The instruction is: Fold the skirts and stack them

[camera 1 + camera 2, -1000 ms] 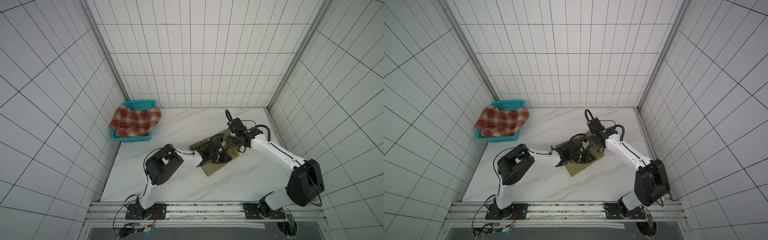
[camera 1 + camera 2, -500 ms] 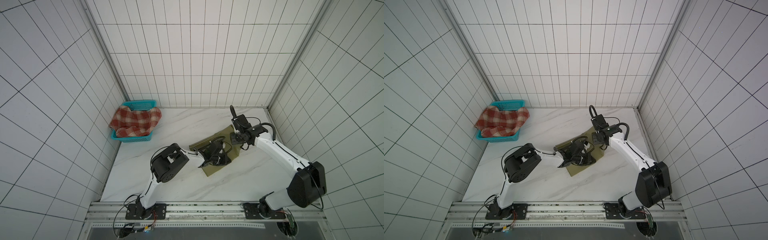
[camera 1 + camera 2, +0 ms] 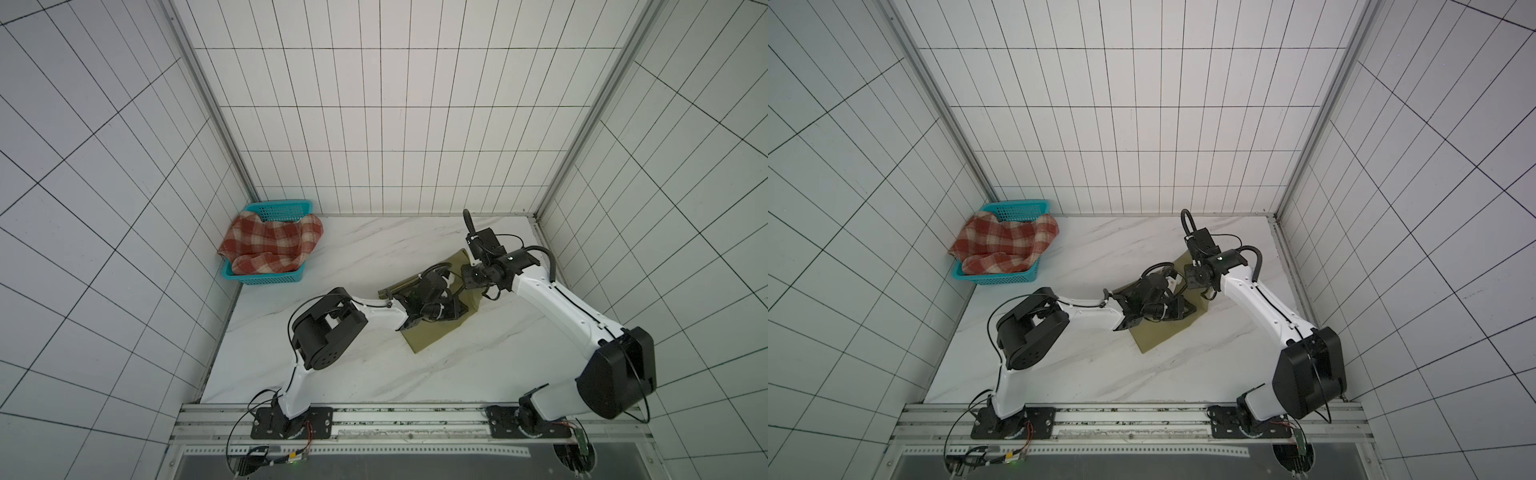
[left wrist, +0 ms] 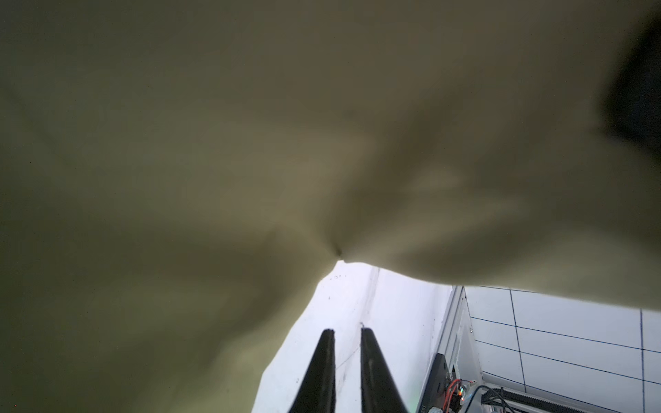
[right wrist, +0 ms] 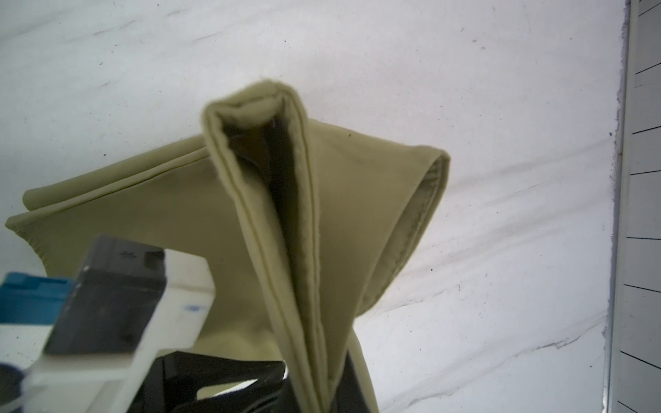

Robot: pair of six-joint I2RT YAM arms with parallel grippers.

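Nearest, the olive skirt (image 3: 432, 336) lies on the marble desk (image 3: 332, 374), right of centre, with its near corner flat and smooth.

Just beyond that corner the left claw (image 3: 455, 308) sits low over the cloth. In its wrist view the fingers (image 4: 327, 343) stand only a slit apart with nothing between them, and lifted olive fabric hangs across most of that view.

A little farther right, the right claw (image 3: 467, 279) is clamped on the skirt's doubled hem, which rises off the desk as a peaked ridge.

This looks like the first skirt's fold in progress. The next move likely calls for carrying the pinched hem over the flat half, with the left claw pinning the crease or getting clear.

Far left, the plaid skirt (image 3: 270, 245) is heaped unfolded in the teal basket (image 3: 266, 279), well apart.
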